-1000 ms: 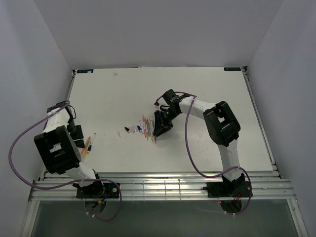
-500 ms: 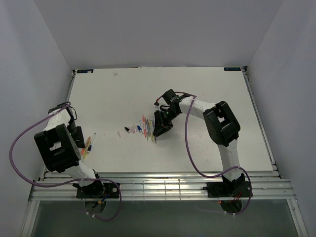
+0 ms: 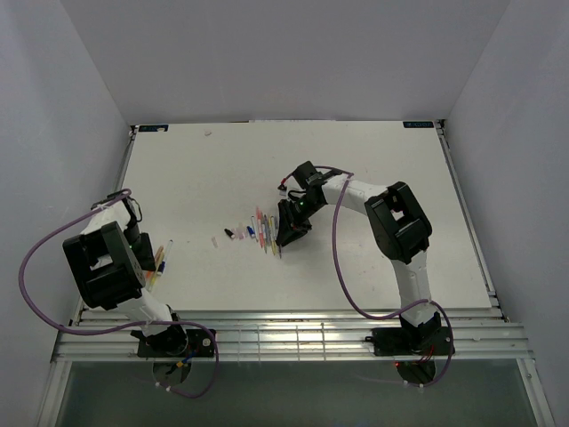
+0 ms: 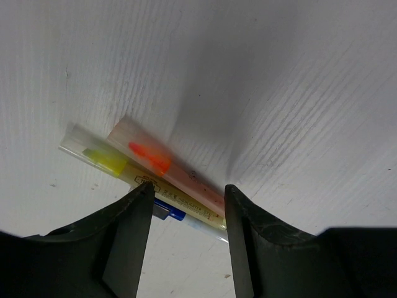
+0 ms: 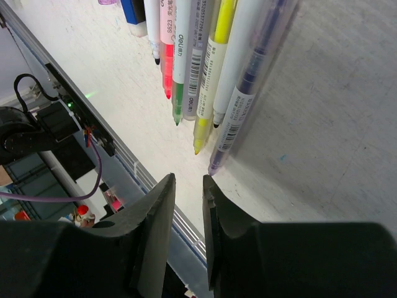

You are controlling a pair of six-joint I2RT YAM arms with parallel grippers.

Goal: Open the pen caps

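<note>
Compared with a second ago, only the left arm has crept a little toward the near edge of the table (image 3: 373, 169). The right arm and the row of pens under it look exactly the same.

The left gripper (image 4: 188, 189) has its fingers spread and is down over a small bundle. A pink pen (image 4: 164, 164) and a yellow pen (image 4: 118, 162) poke out ahead through the gap, see-through caps seemingly on. The pink one runs right up against the right finger, and a blue bit (image 4: 169, 212) sits just behind the yellow pen. I can't tell if the fingers are actually squeezing anything.

The right gripper (image 5: 188, 180) has its fingers nearly together, with a thin gap and nothing in it. The row of pens (image 5: 205, 62) lies just ahead of its tips, bare points facing it. In the top view, a few loose caps (image 3: 240, 232) sit off to its left, past the row.
</note>
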